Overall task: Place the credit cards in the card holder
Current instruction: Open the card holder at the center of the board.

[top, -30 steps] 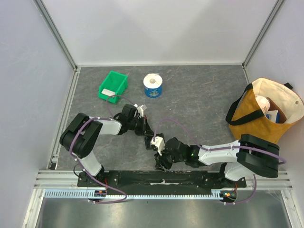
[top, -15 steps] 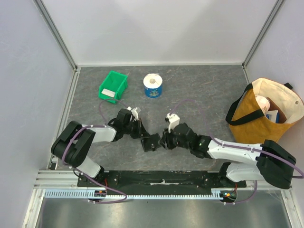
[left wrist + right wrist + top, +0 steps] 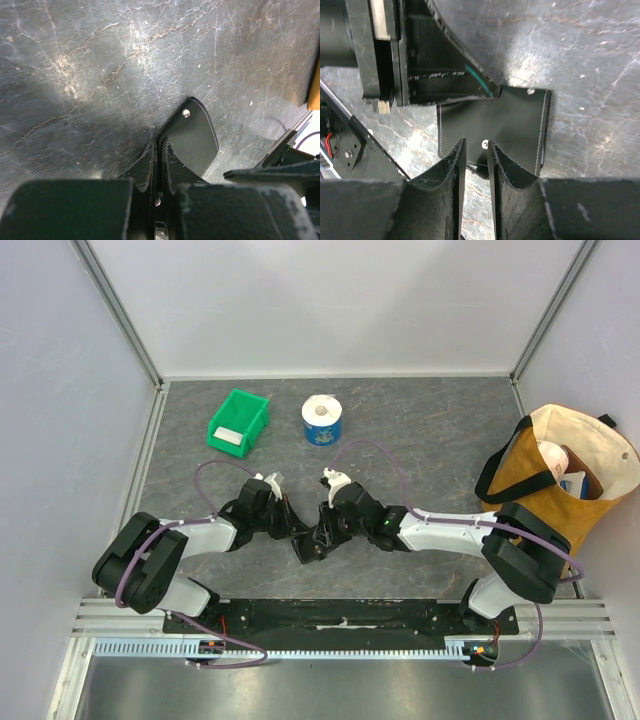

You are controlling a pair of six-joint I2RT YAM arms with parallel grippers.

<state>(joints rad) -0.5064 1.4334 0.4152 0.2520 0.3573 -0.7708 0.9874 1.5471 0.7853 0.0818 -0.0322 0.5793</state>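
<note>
Pinching the small black folding card holder [image 3: 195,136], left gripper [image 3: 159,152] anchors it; right gripper [image 3: 476,146], narrowly parted, faces its flap tip-first

Soft, even overhead light; white glare on the dark tabletop [image 3: 135,47]; wrist-view foregrounds blurred, shadowed.

Card holder [image 3: 306,545] at the table's [image 3: 430,440] front centre — bin [image 3: 238,422] and roll [image 3: 322,420] behind it, bag [image 3: 560,480] far right.
</note>
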